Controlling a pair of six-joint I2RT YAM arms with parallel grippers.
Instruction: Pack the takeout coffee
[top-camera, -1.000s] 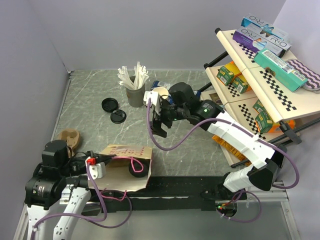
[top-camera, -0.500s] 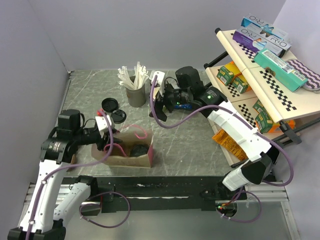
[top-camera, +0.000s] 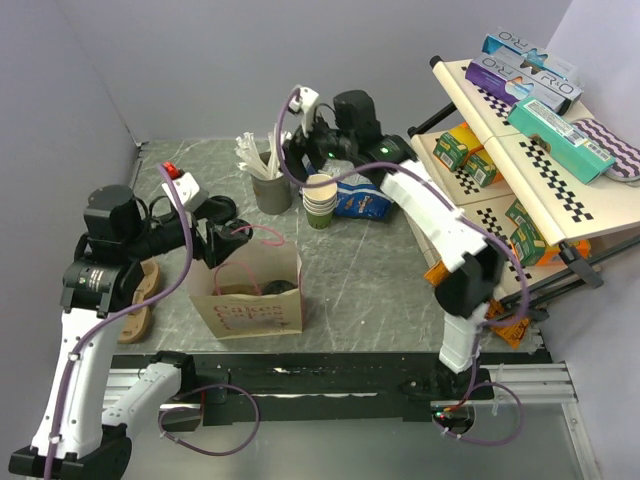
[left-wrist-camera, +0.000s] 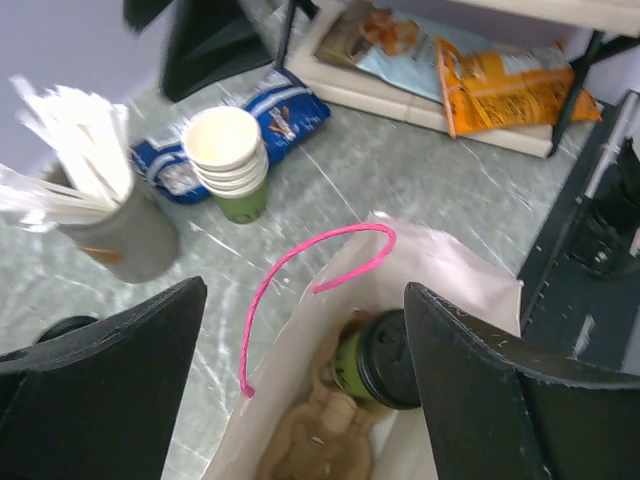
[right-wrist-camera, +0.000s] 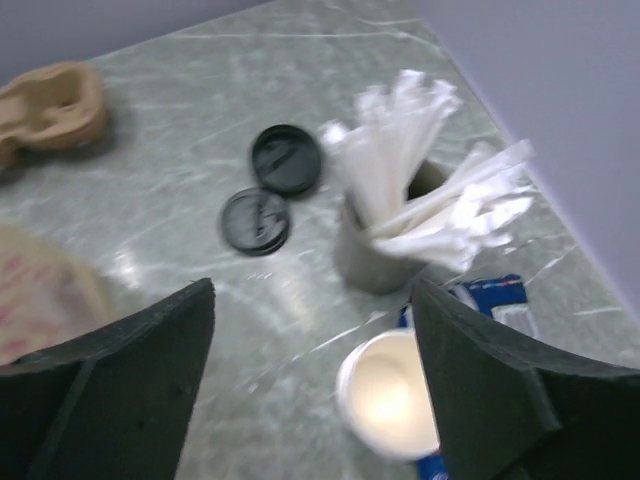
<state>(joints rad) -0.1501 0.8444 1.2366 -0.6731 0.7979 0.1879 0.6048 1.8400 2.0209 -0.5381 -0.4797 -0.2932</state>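
Observation:
The takeout coffee (left-wrist-camera: 388, 358), a green-sided cup with a black lid, lies tilted inside the open paper bag (left-wrist-camera: 470, 280) next to a brown cardboard carrier (left-wrist-camera: 318, 440). The bag (top-camera: 250, 300) stands upright on the table with its pink handle (left-wrist-camera: 300, 275) up. My left gripper (left-wrist-camera: 305, 320) hovers just over the bag's mouth, open, with nothing between its fingers; in the top view it (top-camera: 224, 240) is at the bag's far left corner. My right gripper (top-camera: 303, 158) is open above the back of the table, over the stack of cream cups (right-wrist-camera: 395, 405).
A grey holder of white stirrers (top-camera: 270, 188) and the cup stack (top-camera: 319, 197) stand at the back, with a blue packet (top-camera: 362, 202) beside them. Two loose black lids (right-wrist-camera: 285, 158) lie left of the holder. Another cardboard carrier (top-camera: 140, 290) lies at the left. A snack shelf (top-camera: 520, 150) fills the right side.
The bag went from lying at the front edge to standing upright farther in. My left gripper opened and let go. My right arm swung back toward the stirrers and cups.

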